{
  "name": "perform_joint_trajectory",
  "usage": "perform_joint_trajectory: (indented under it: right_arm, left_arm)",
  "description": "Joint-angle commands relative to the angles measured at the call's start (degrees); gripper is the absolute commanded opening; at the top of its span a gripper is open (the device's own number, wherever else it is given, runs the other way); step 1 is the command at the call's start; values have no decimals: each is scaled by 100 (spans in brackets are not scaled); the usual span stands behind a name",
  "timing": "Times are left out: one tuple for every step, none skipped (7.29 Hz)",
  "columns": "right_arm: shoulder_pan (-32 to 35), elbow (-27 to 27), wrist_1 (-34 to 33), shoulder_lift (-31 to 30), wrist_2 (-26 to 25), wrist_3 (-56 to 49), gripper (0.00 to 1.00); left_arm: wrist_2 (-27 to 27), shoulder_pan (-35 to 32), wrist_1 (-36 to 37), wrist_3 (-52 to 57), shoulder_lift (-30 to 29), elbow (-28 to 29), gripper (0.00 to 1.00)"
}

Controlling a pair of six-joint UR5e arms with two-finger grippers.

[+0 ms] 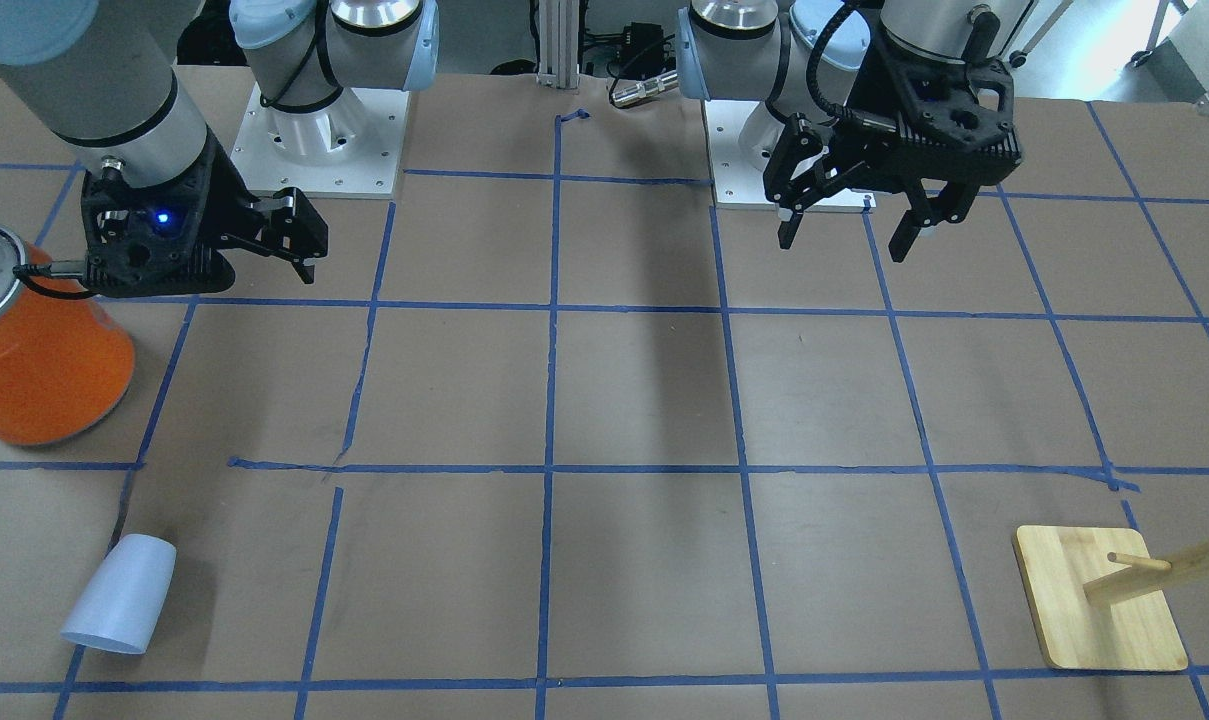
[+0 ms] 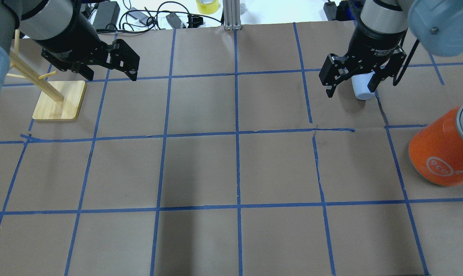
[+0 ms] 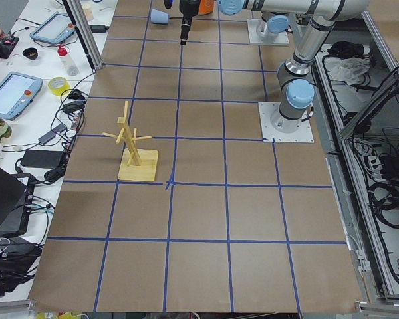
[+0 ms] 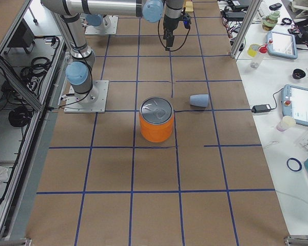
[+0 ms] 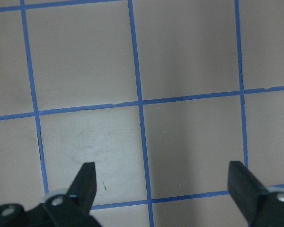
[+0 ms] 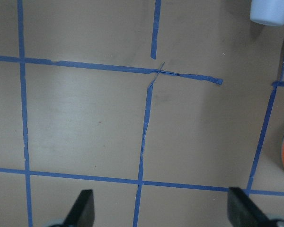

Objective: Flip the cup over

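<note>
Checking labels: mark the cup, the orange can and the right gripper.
cup [image 1: 119, 595], front-facing view, middle of its side wall.
orange can [image 1: 44, 375], front-facing view, orange side wall.
right gripper [image 2: 349, 92], overhead view, midway between its fingertips.

The cup [image 1: 119, 595] lies on its side on the table [image 1: 644, 400], out on the robot's right toward the far edge. The can [image 1: 39, 370] stands nearer the robot, apart from it. The rack [image 1: 1099, 598] stands well off on the left.
</note>
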Motion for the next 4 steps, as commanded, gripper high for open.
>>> perform_joint_trajectory:
  right_arm:
    - [-73, 14, -487, 256, -144, -1, 100]
    - [-204, 40, -1186, 589, -623, 103, 100]
    - [-362, 93, -1637, 810, -637, 113, 100]
    - [-503, 145, -1972, 1134, -654, 226, 100]
  left_arm:
    - [0, 0, -7, 0, 0, 0, 100]
    - [0, 0, 2, -9, 0, 0, 100]
    - [0, 0, -7, -9, 0, 0, 100]
    - [0, 0, 2, 0, 0, 0, 100]
